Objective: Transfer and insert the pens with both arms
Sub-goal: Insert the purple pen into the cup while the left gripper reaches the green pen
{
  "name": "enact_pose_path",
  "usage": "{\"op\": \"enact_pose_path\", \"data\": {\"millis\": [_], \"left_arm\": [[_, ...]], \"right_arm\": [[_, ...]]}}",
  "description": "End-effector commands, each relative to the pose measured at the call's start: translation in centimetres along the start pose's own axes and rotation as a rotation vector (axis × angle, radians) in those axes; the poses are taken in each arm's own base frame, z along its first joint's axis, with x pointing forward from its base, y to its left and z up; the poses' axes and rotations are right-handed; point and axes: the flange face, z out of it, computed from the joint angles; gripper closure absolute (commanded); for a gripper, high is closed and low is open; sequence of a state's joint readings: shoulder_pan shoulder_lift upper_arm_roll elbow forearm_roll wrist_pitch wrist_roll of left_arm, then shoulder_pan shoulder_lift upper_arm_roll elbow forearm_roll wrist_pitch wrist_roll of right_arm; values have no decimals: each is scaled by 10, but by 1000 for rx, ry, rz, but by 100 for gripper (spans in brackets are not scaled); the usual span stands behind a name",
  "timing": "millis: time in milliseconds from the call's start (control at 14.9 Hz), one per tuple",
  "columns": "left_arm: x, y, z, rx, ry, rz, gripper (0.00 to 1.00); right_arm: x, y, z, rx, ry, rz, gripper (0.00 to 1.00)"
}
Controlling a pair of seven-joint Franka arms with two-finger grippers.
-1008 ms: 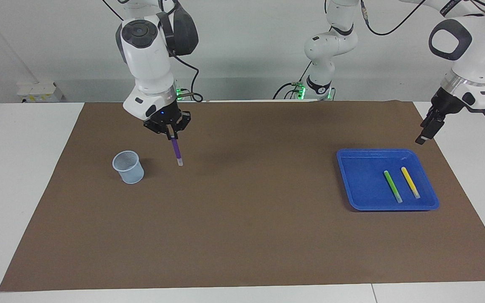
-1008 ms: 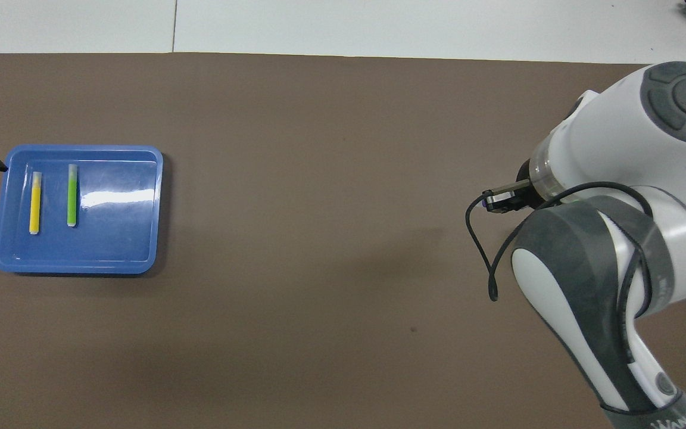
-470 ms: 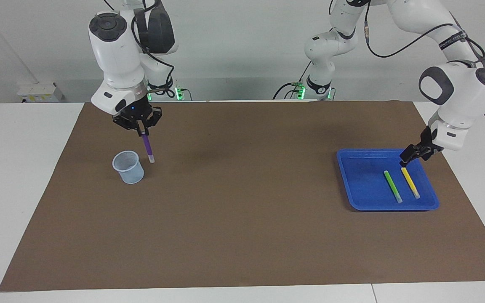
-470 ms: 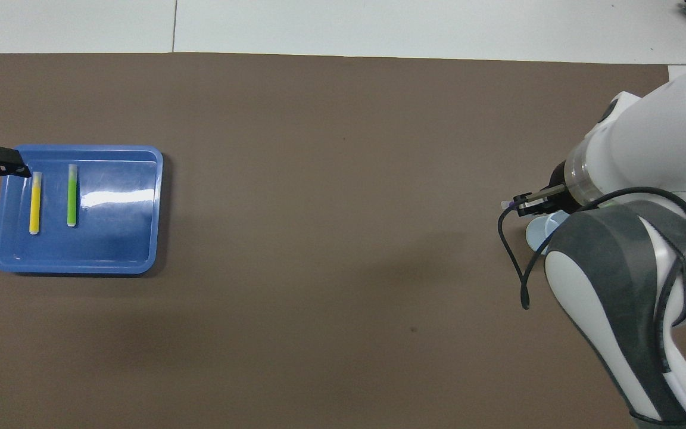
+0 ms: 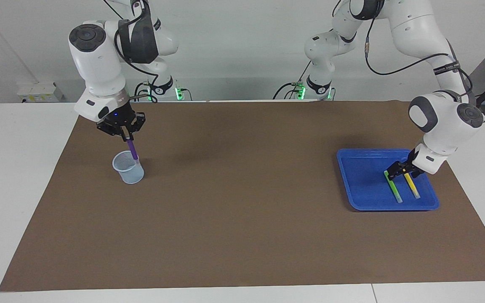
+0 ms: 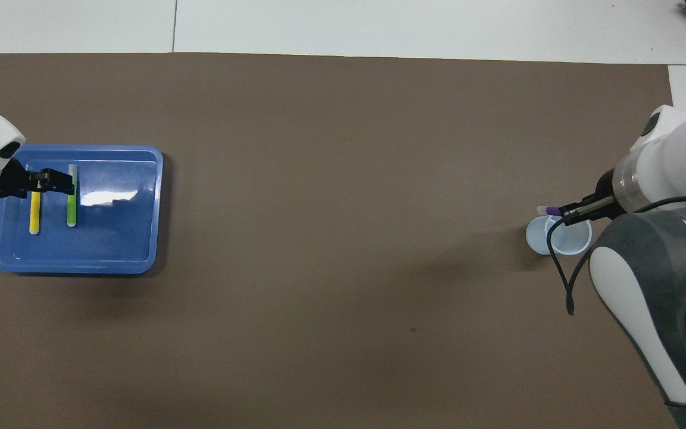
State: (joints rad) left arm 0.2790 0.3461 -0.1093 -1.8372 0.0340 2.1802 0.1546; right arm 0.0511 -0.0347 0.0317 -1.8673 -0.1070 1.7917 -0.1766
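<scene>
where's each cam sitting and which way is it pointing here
Facing view: high across the table, facing the robots; shows both arms whole, the right gripper holding the purple pen over the cup.
Overhead view: above the robots' end, looking steeply down; shows the right arm's forearm and the left gripper over the blue tray.
Shared: tray with the green pen and yellow pen, cup, purple pen.
</scene>
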Motion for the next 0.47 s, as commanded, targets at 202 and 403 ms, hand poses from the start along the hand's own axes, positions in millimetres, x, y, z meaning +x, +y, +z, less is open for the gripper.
{"op": "enact_pose_path", "data": {"millis": [202,403], "left_arm": [[3,-1,21,19,26,26,8],[2,0,30,17,24,28,10]], "right_arm": [[-31,17,5,-29,29,-31,100],[-36,22,9,-28,24,-32,100]]}}
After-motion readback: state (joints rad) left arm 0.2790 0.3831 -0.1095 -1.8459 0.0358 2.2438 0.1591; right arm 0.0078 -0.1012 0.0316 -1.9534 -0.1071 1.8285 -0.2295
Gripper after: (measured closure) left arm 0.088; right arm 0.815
